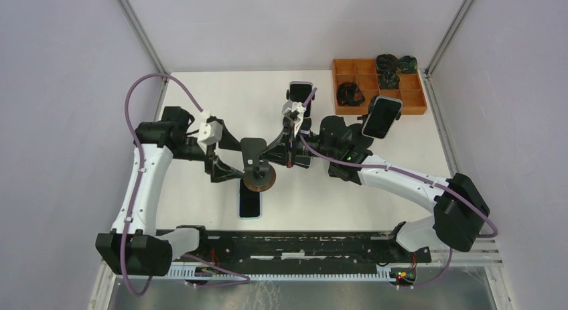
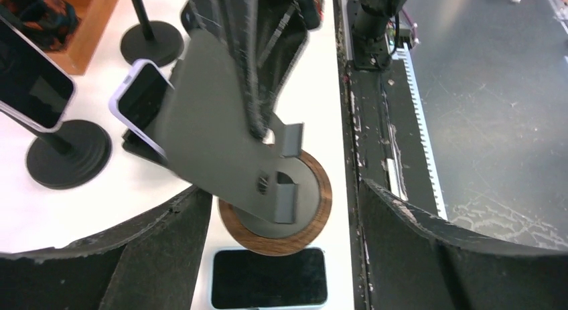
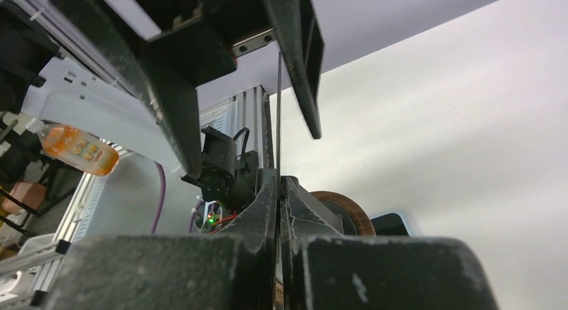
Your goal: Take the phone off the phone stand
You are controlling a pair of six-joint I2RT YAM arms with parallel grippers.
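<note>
The phone [image 1: 250, 204] lies flat, screen up, on the white table just in front of the phone stand's round wooden base [image 1: 258, 179]. It also shows in the left wrist view [image 2: 269, 278]. The stand's grey metal plate [image 1: 253, 149] is bare. My left gripper [image 1: 224, 156] is open, its fingers [image 2: 100, 256] just left of the plate and level with it. My right gripper [image 1: 274, 151] is shut on the plate's thin edge [image 3: 278, 122], seen in the right wrist view [image 3: 278, 189].
Two more phones stand on black stands, one at the back middle [image 1: 301, 96] and one at the back right [image 1: 382, 117]. A wooden tray [image 1: 412, 110] with dark objects sits at the far right. The black rail [image 1: 295, 246] runs along the near edge.
</note>
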